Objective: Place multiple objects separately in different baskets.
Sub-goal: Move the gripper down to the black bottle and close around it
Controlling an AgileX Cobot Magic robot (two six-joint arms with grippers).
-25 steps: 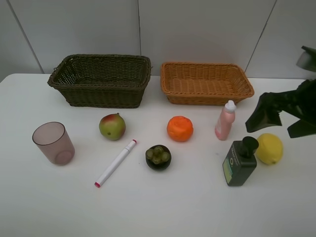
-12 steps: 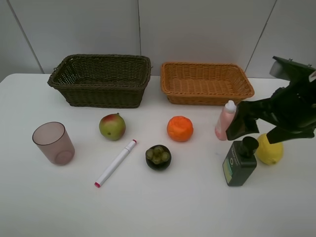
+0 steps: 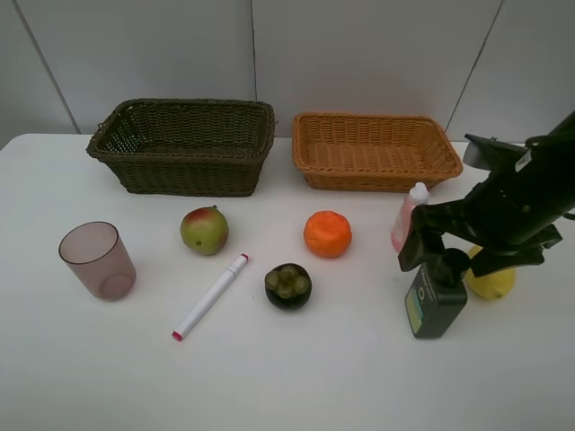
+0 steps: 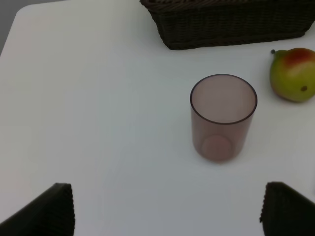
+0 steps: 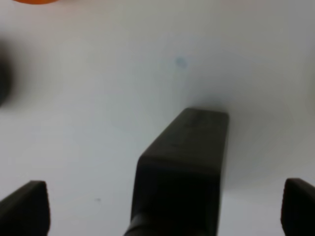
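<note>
Green bottle [image 3: 435,303]: R gripper [image 3: 449,258] straddles its pump top, jaws wide open, nothing held. Nxt: lower, clamp body, lift, prob to tan basket [image 3: 377,180]. L gripper [image 4: 167,211] open, empty, near cup [image 4: 223,118].

Your surface [image 3: 296,386]: plain white, no pattern.
Dark olive-brown basket [image 3: 184,144]: wicker, tight woven ribbing all over.
Orange-tan basket [image 3: 373,153]: similar weave, far lighter and warmer.
Cup [image 3: 97,260]: translucent mauve, darker line at the rim.
Mango [image 3: 204,230]: green, with a red blush at the stem end.
Orange [image 3: 327,233]: bright, even orange.
Marker [image 3: 211,295]: white barrel, pink-red at the ends.
Dark round fruit [image 3: 287,286]: near-black skin, pale green lobed top.
Pink bottle [image 3: 404,220]: pale pink, white cap.
Dark green bottle [image 3: 436,305]: you'll note a deep green body, a black pump and a lighter green label.
Lemon [image 3: 492,284]: plain yellow.
</note>
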